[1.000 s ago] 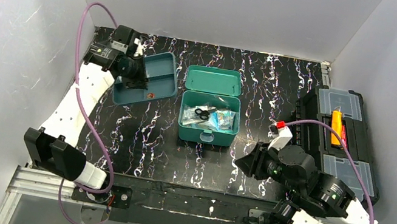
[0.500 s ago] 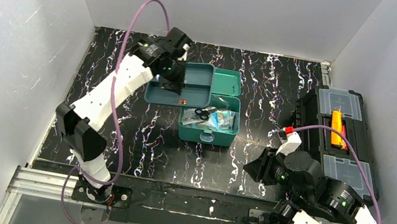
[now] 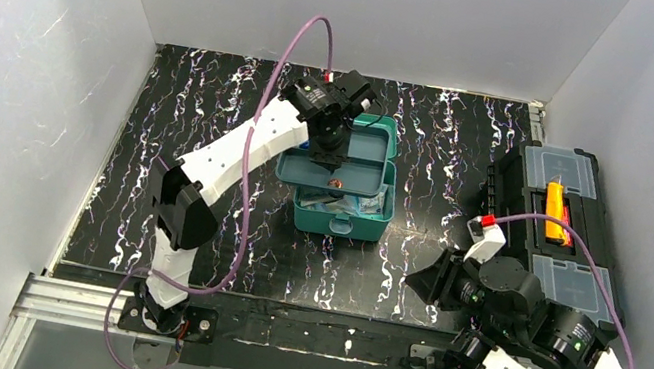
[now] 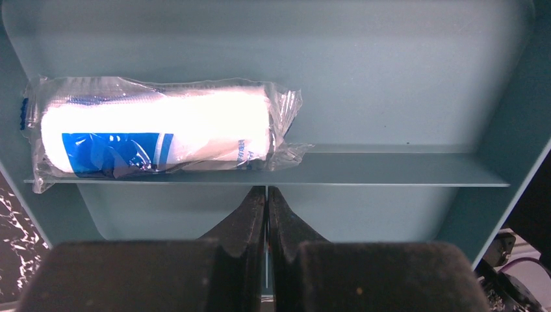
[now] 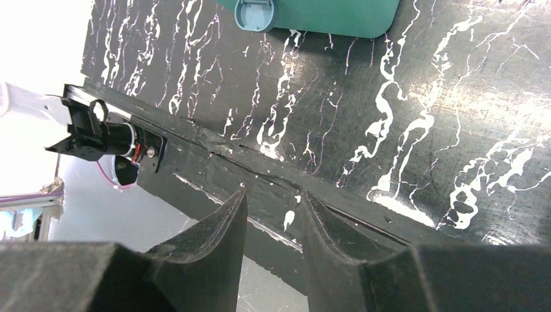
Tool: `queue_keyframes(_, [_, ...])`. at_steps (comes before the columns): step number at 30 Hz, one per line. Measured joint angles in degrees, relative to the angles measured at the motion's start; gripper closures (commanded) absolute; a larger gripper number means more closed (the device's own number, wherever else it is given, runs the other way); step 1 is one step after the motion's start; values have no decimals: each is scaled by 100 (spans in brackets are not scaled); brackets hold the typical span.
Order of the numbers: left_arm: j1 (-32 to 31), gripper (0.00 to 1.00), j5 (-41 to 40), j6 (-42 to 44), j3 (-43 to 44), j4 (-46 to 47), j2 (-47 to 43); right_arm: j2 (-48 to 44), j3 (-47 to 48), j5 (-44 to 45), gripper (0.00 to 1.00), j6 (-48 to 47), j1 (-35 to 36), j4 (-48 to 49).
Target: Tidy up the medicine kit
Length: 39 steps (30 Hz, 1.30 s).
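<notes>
**Tray brought in over the open kit**

The left pincer is clenched on the middle divider of the tray, which has a wrapped bandage roll in the compartment beyond the divider. A second ago the tray hung over the far-left tabletop. Now it is above the medicine kit at mid-tabletop and looks ready to be lowered in. The right pincer is released and empty, near right.

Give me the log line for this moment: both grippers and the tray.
left gripper: shut on divider of inner tray | inner tray: held over open medicine kit, bandage roll inside | right gripper: open, empty, over table near edge
</notes>
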Motion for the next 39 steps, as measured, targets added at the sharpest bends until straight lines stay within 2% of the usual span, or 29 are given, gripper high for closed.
queue_keyframes(21, [-374, 100, -369, -916, 35, 225, 776, -494, -271, -131, 57, 197, 0, -153])
queue_keyframes(39, [-577, 100, -457, -1152, 15, 302, 807, -638, -332, -136, 57, 197, 0, -337])
